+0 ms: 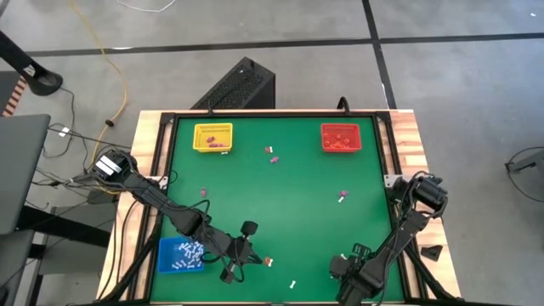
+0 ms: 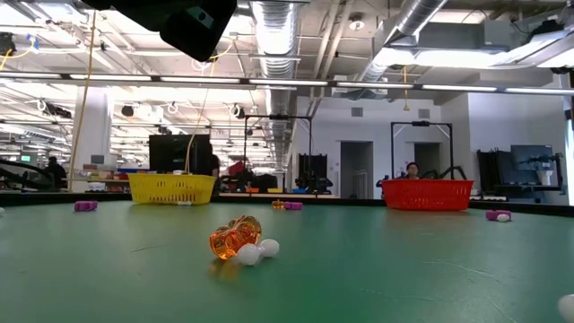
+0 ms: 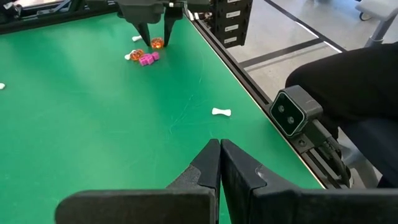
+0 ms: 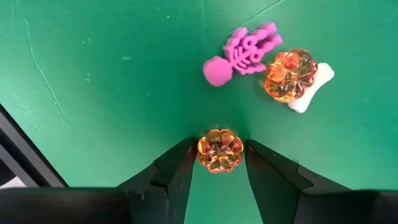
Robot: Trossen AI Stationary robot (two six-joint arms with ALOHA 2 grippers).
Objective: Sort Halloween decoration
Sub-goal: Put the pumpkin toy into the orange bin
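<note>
Slippage is the main risk: the right gripper [image 4: 219, 149] fingers are closing on an orange pumpkin trinket [image 4: 219, 151] only across its rounded ribs, near the 6 o'clock edge of the green surface [image 4: 93, 74]. A jolt toward the red tray [image 1: 341, 137] at 1 o'clock could then pop it free to roll off. The left gripper [image 3: 219, 148] waits nearby, fingers closed and empty.
</note>
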